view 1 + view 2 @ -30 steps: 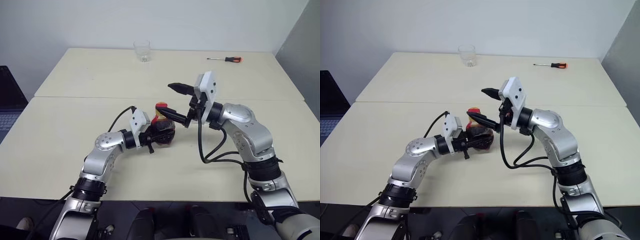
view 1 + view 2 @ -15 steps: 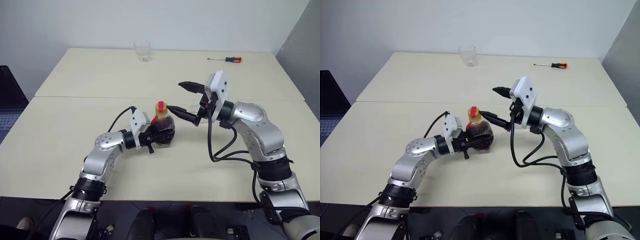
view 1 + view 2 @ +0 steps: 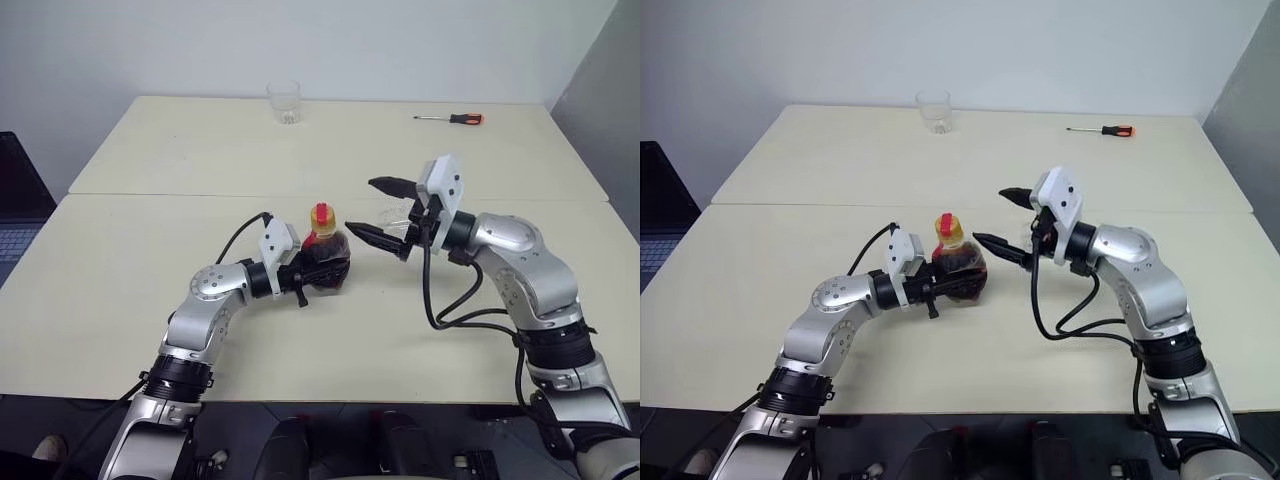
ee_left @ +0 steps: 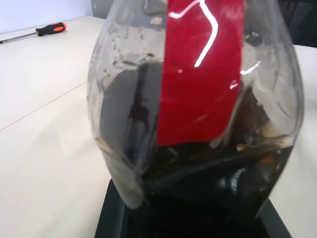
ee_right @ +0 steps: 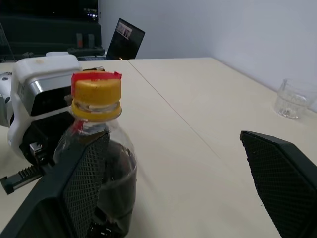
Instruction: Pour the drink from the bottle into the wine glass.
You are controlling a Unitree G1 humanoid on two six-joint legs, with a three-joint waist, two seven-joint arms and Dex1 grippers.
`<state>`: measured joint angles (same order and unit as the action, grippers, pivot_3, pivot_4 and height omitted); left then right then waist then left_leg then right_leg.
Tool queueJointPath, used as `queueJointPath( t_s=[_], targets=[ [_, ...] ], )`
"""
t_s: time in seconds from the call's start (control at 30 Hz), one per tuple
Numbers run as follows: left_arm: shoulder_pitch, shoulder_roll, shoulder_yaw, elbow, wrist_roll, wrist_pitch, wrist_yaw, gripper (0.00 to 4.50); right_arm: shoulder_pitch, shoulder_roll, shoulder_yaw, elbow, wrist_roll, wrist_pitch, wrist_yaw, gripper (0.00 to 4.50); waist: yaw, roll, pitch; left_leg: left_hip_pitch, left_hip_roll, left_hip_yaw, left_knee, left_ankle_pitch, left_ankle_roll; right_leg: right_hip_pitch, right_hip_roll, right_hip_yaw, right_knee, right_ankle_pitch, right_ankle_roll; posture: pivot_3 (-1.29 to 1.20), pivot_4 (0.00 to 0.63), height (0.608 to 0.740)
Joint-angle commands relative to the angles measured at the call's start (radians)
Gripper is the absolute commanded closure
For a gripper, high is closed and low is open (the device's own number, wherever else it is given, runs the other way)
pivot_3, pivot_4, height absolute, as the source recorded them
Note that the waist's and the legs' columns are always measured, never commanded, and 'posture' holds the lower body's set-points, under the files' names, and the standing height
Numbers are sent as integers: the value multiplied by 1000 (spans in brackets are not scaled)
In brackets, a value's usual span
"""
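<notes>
- I see my left gripper point(image 3: 322, 272) clamped on the upright bottle point(image 3: 324, 255), drink point(image 4: 208, 193) low between its fingers.
- My right gripper point(image 3: 383, 213) is spread wide, bottle just beyond its fingertips.

Two silver-grey metal robot arms with rounded joint housings and black ribbed collars, white boxy plastic wrist modules, black pointed two-fingered left gripper point(image 3: 322, 272) and right gripper point(image 3: 375, 208), looping black cables, mesh-textured black finger pads point(image 5: 277, 173)
</notes>
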<state>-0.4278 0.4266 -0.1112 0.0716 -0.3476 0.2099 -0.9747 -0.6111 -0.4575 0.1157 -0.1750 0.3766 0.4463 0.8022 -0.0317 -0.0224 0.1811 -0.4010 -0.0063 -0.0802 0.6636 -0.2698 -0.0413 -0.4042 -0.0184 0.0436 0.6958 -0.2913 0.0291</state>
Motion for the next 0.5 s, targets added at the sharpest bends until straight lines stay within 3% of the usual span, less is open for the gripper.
queueJointPath(
  t_s=[0.03,0.2,0.5],
  targets=[
    [-20,1,23,-47,-15,-23,-9,3524,2,-10,-47,-55,41,7,12,14,0,0,0,0,0,0,0,0,0,0,0,0,0,0,0,0,150,740],
    [-18,4,24,-48,-15,-23,-10,3524,14,-10,-75,-97,119,61,26,14,0,0,0,0,0,0,0,0,0,0,0,0,0,0,0,0,150,740],
    [-23,1,23,-48,-16,-22,-9,3524,-5,69,-28,-130,124,84,-34,14,0,0,0,0,0,0,0,0,0,0,0,0,0,0,0,0,150,740]
  ],
)
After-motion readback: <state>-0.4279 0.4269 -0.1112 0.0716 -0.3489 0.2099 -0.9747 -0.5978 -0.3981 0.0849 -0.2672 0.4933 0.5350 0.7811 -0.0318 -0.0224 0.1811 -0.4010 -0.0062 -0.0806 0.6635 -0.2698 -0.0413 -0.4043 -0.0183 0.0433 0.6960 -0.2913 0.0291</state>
